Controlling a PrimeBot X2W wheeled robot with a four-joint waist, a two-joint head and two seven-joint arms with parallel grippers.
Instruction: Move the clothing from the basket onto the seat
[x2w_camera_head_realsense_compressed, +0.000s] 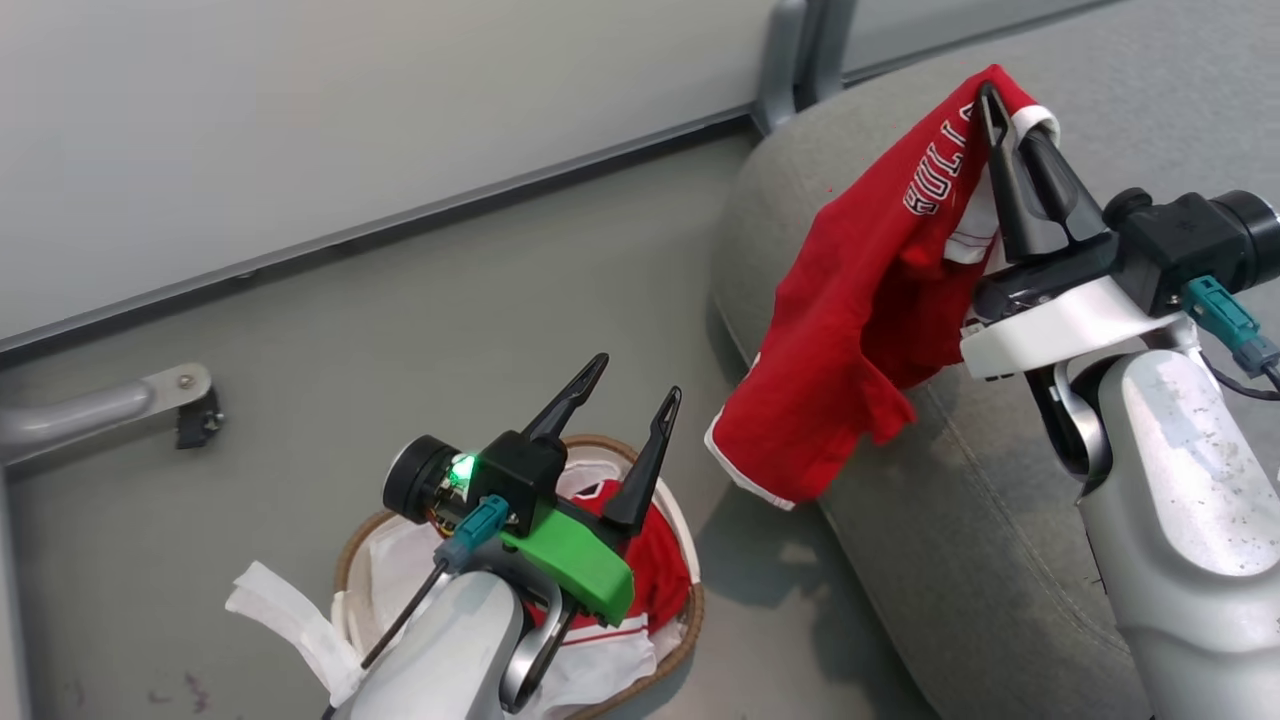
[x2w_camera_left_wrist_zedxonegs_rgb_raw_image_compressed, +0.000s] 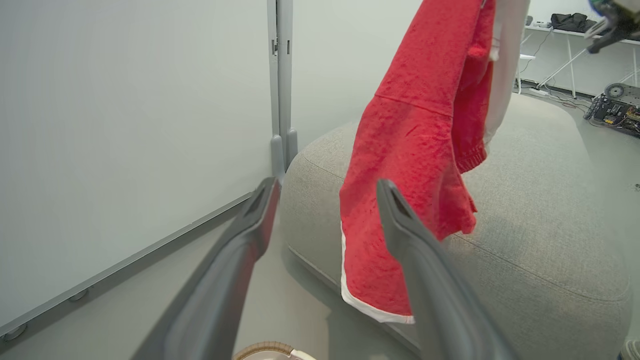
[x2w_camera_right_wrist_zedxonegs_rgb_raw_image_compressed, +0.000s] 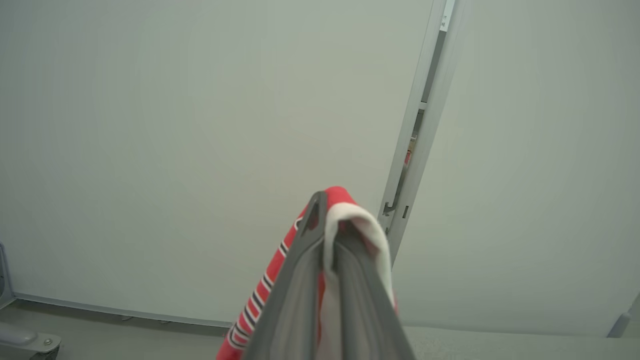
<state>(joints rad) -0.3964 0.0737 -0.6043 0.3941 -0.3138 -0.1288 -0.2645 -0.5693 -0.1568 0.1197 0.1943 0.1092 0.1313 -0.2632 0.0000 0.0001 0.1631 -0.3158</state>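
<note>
The red Bulls garment (x2w_camera_head_realsense_compressed: 850, 330), white-trimmed at the hem, hangs in the air from the right gripper (x2w_camera_head_realsense_compressed: 1005, 118), whose two fingers are pinched together on its white-edged top. The cloth drapes down over the rounded edge of the grey seat (x2w_camera_head_realsense_compressed: 1000, 540), and its lowest corner dangles out past that edge above the floor. Whether it brushes the cushion I cannot tell. More red clothing (x2w_camera_head_realsense_compressed: 662, 560) lies in the basket (x2w_camera_head_realsense_compressed: 697, 600) on the white liner (x2w_camera_head_realsense_compressed: 285, 610), and above it hovers the left gripper (x2w_camera_head_realsense_compressed: 636, 378), fingers spread wide and empty.

The step in hand looks like the carry to the seat. The next move calls for bringing the garment further in over the cushion before letting go, so that its hanging weight does not drag it off the edge.
</note>
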